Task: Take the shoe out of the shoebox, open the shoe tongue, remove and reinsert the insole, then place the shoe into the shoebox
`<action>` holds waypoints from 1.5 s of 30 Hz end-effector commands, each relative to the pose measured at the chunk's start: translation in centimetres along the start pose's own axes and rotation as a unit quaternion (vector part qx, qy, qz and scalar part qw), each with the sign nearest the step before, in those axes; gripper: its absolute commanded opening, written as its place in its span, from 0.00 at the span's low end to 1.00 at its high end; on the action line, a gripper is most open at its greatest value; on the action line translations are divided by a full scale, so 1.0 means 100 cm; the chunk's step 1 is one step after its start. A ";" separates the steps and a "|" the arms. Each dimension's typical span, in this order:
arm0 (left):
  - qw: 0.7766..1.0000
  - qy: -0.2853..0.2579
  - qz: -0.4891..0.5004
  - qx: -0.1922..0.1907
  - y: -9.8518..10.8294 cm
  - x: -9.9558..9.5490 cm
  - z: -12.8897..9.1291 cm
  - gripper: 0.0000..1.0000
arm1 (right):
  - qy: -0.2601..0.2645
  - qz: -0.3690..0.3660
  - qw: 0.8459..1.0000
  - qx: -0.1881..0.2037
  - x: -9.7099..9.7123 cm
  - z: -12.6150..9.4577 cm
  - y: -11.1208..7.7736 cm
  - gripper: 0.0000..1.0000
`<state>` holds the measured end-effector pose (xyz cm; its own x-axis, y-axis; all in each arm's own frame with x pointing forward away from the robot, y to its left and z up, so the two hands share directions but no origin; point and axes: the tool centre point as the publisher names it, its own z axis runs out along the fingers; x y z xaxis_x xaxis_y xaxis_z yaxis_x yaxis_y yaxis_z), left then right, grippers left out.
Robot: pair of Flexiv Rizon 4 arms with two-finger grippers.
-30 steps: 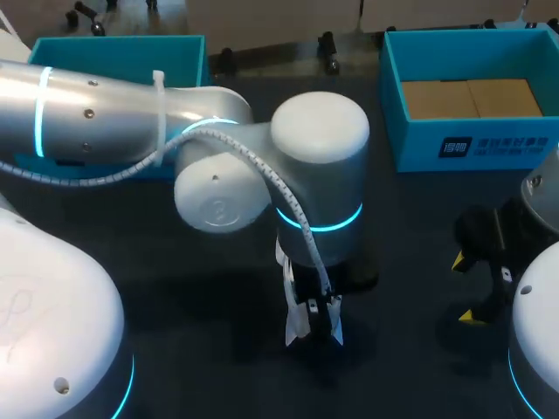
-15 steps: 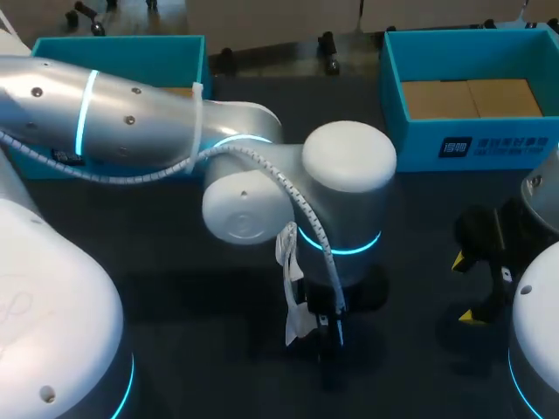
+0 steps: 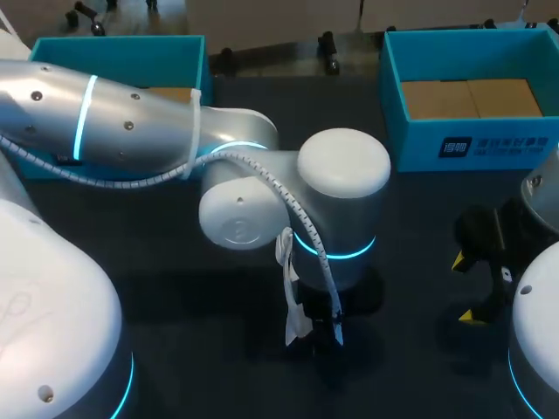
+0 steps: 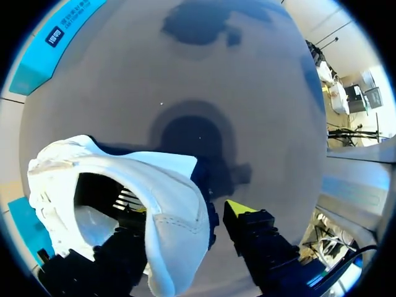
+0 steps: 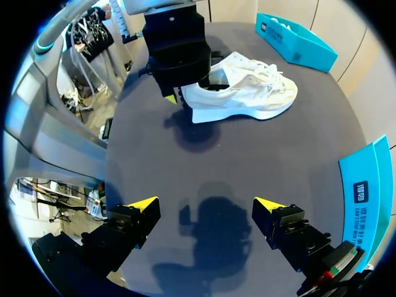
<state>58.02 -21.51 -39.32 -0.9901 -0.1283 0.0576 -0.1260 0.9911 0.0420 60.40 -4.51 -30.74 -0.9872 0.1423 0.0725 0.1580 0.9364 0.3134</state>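
Your left arm [image 3: 131,131] comes in from the left and reaches past the middle of the table [image 3: 175,349]. In the head view its big round wrist hides most of what is under it. Only a thin white bit of the shoe [image 3: 293,301] peeks out there.

The shoe is white, and it is out of both boxes. In the right wrist view it sits sole down on the dark table. Its toe points away from your left gripper [image 5: 174,93], which is at the heel end.

In the left wrist view, one finger is down inside the shoe's opening. The other finger [image 4: 238,208], the one with the yellow tip showing, is outside the heel. The soft back wall of the heel is between them, not yet squeezed. So the left gripper is closing on the shoe.

Your right gripper [image 5: 205,204] is near the right side of the table, well apart from the shoe. Its two yellow tips are wide apart, and only the dark table shows between them.

The left blue box [image 3: 113,48] is at the far left corner. The right blue box [image 3: 472,144] is at the far right corner and has brown cardboard [image 3: 467,98] in it. Both boxes are well apart from the shoe.
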 end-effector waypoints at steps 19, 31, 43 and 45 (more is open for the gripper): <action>1.000 -0.003 0.016 -0.004 0.005 -0.019 -0.035 0.00 | -0.002 0.000 1.000 0.001 0.002 0.000 0.000 1.00; 0.998 0.014 0.052 -0.012 0.031 -0.072 -0.119 0.00 | -0.002 0.000 1.000 0.001 0.002 0.000 0.000 1.00; 0.998 0.003 0.063 -0.016 0.061 -0.122 -0.174 0.00 | -0.002 0.000 1.000 0.001 0.002 0.000 0.000 1.00; 0.998 0.004 0.067 -0.018 0.065 -0.130 -0.183 0.00 | -0.002 0.000 1.000 0.001 0.002 0.000 0.000 1.00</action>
<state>70.24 -15.67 -24.66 -0.9980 0.0055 0.0635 0.0108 0.9965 0.0832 60.40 -4.51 -30.74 -0.9872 0.1423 0.0725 0.1580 0.9364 0.3134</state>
